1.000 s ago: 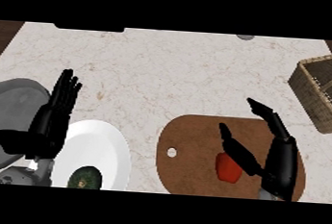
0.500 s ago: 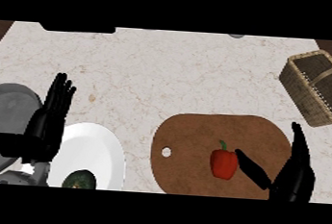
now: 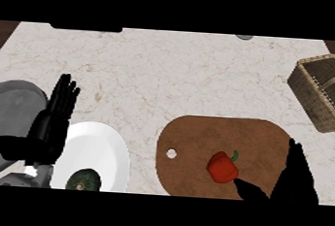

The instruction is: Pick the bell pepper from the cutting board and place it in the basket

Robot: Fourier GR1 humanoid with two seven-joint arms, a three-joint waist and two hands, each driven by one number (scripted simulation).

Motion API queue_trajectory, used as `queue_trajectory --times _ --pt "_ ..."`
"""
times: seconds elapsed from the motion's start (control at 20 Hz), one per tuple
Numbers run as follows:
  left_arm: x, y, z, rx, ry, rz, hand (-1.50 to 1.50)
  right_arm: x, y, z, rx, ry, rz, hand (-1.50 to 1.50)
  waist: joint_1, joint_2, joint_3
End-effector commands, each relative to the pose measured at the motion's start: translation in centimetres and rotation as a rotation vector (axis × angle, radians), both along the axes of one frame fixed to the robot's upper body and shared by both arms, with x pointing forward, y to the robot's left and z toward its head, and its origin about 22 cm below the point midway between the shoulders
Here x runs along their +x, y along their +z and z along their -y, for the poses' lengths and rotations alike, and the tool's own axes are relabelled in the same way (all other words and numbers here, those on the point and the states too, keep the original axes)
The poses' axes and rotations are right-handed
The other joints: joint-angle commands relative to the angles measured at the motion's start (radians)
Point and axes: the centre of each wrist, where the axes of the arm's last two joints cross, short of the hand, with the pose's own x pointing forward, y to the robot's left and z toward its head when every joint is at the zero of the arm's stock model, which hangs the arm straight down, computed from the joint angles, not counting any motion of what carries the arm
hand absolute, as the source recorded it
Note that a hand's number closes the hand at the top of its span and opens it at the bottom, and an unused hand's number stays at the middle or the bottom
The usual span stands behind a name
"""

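Lying on the cutting board [image 3: 197, 136], the bell pepper [image 3: 223, 168] sits beside the right robot hand [image 3: 295, 183], spread wide; left robot hand [image 3: 51, 127] rests, fingers straight.

Even, soft light falls across the pale counter [image 3: 187, 72], probably from overhead, and the white plate [image 3: 100, 145] is the brightest surface. The black left hand [image 3: 49, 129] and right hand [image 3: 295, 180] read as dark, nearly featureless shapes.
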Motion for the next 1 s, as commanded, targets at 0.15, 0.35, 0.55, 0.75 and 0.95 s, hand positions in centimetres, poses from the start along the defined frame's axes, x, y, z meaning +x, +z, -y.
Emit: queue_trajectory --times 0.15,0.35,0.55,0.75,0.95 --pt "-0.2 0.4 0.6 -0.003 -0.022 0.007 0.00 -0.6 6.5 -3.9 0.004 -0.035 -0.160 -1.50 0.038 0.000 0.009" --pt "-0.5 -0.1 0.4 -0.005 -0.030 0.005 0.00 -0.5 7.5 -4.1 -0.056 -0.106 -0.233 -1.50 0.035 0.003 0.008" --pt "-0.3 0.1 1.0 -0.016 -0.035 0.009 0.00 -0.1 6.9 -4.0 -0.074 -0.112 -0.283 -1.50 0.032 0.009 0.010" --pt "0.0 0.7 0.9 -0.014 -0.028 0.004 0.00 -0.7 7.7 -3.4 -0.075 -0.117 -0.297 -1.50 0.018 0.005 0.012" --pt "-0.5 0.2 0.5 -0.013 -0.027 0.007 0.00 -0.6 7.2 -3.5 -0.064 -0.118 -0.306 -1.50 0.023 0.005 0.013"
